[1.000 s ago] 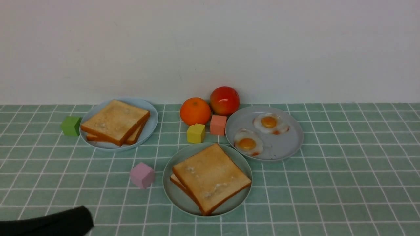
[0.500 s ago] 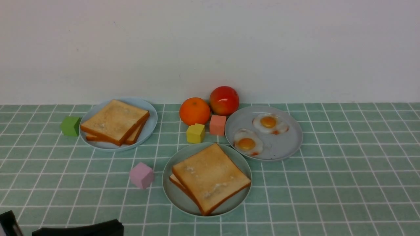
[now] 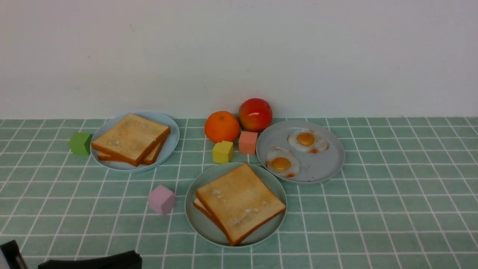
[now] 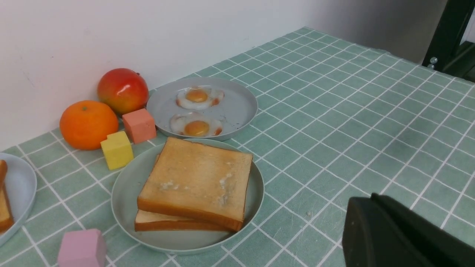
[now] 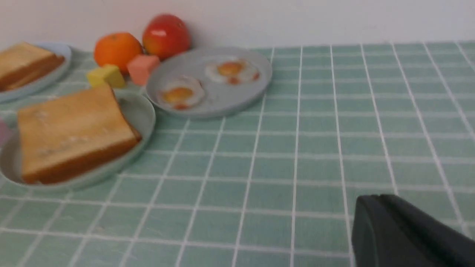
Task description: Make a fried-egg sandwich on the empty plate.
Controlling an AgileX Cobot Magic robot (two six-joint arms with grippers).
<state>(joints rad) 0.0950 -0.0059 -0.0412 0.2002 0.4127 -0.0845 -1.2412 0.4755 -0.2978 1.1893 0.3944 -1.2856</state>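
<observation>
Soft, even light; right wrist view blurred.

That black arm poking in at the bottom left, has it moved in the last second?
Yes. The left arm has slid right and sunk lower in view, its tip now nearer the pink cube.

Wide bare room toward the right edge of the table (image 3: 403, 209), beyond the grey-blue plate (image 3: 325, 160). Crowded at mid-back: orange (image 3: 222, 126), red fruit (image 3: 255, 114), yellow cube (image 3: 223, 151) and salmon cube (image 3: 248, 142), wedged among the plates. Pink cube (image 3: 161, 200) just beside the mint-green plate (image 3: 199, 226), on its left-edge side.
</observation>
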